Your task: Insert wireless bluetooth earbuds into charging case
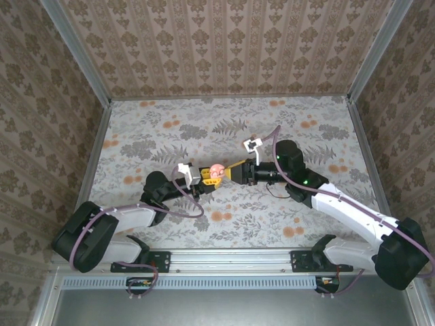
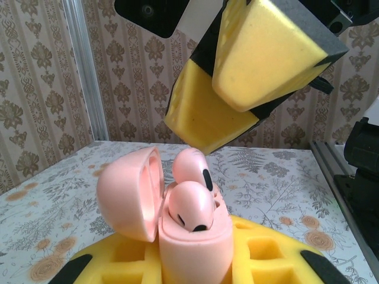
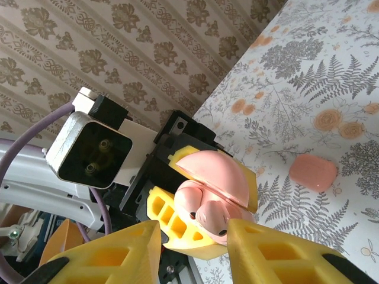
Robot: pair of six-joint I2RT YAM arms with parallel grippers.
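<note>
Earbuds (image 2: 190, 204) sit side by side in the open case (image 2: 195, 251), their heads poking above its rim and the lid tipped back. Left claw (image 1: 204, 175) is clamped on the case's base and holds it above the table (image 1: 170, 129), near the middle. Right claw (image 3: 195, 248) hangs just beside the earbuds — fingers part-way apart, gripping nothing.
</note>
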